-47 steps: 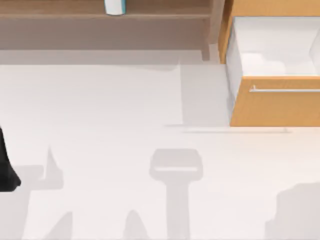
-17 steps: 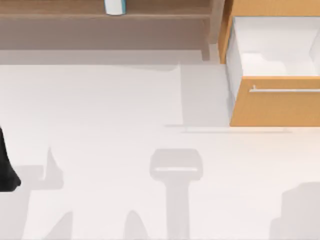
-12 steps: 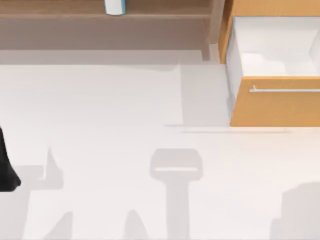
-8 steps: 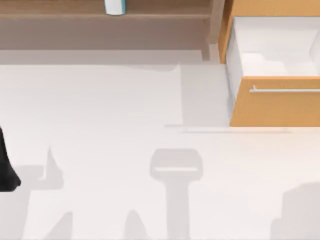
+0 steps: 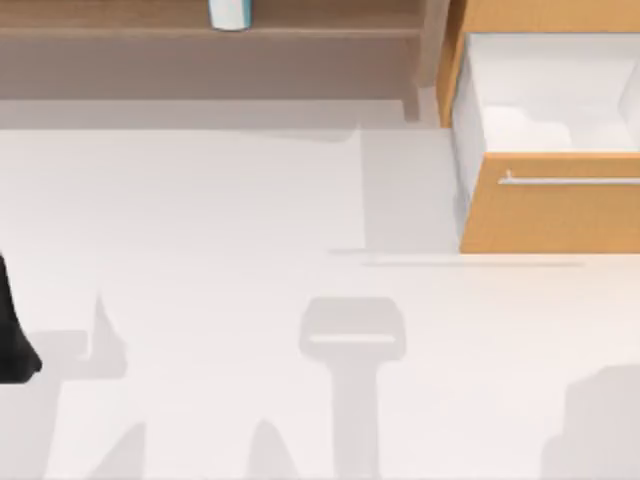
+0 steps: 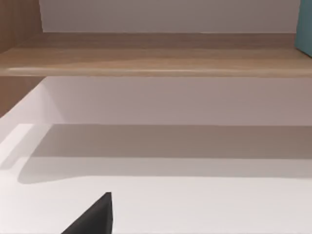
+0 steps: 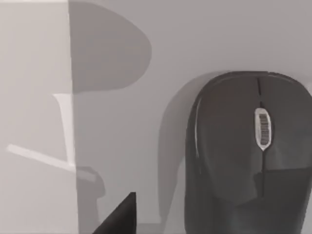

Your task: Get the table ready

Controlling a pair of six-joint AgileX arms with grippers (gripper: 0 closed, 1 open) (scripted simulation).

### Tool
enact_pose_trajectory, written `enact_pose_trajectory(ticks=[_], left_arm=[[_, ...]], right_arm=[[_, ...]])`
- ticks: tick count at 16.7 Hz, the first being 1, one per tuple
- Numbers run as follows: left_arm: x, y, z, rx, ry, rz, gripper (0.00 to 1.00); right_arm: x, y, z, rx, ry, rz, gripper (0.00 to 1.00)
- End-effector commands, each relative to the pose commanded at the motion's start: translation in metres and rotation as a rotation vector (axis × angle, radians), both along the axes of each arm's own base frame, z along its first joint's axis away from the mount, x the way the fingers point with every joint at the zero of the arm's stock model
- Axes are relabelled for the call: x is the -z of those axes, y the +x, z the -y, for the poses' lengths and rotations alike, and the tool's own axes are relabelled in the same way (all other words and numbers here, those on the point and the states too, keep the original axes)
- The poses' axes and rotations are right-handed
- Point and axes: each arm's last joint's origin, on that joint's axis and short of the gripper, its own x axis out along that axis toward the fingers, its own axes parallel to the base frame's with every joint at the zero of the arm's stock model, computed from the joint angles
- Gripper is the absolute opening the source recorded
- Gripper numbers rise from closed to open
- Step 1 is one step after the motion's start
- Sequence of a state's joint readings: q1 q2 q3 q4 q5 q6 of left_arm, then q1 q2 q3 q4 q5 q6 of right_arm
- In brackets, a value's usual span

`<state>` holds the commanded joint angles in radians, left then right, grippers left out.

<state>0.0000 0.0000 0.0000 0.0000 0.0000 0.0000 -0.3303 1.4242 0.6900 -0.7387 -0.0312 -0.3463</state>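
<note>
The white table (image 5: pixel 200 220) spreads across the top view. A dark part of my left arm (image 5: pixel 12 335) stands at the table's left edge. In the left wrist view, my left gripper's fingertip (image 6: pixel 95 220) hangs over the table (image 6: pixel 195 204), facing the wooden shelf (image 6: pixel 156 58). In the right wrist view, a black computer mouse (image 7: pixel 243 156) with a grey scroll wheel lies on a white surface (image 7: pixel 122 122). My right gripper's fingertip (image 7: pixel 122 218) is close beside the mouse and apart from it.
A long brown shelf (image 5: pixel 200 50) runs along the back with a white-and-teal container (image 5: pixel 228 12) on it. At the back right an orange-wood cabinet (image 5: pixel 550 215) has its drawer pulled out, its white inside (image 5: pixel 550 100) showing behind the silver handle (image 5: pixel 570 181).
The shadow at the table's front right corner has shifted slightly to the right. My left arm, the drawer and the shelf have stayed put.
</note>
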Motion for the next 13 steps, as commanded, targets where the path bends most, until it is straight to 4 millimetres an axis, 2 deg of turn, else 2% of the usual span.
enact_pose_trajectory(ticks=[9,13], left_arm=[[0.0,0.0,0.0,0.0,0.0,0.0,1.0],[0.0,0.0,0.0,0.0,0.0,0.0,1.0]], right_arm=[[-0.0003,0.0007,0.0,-0.005,-0.006,0.009,1.0],[-0.0001,0.0093,-0.0007,-0.074,-0.081,0.116,1.0]])
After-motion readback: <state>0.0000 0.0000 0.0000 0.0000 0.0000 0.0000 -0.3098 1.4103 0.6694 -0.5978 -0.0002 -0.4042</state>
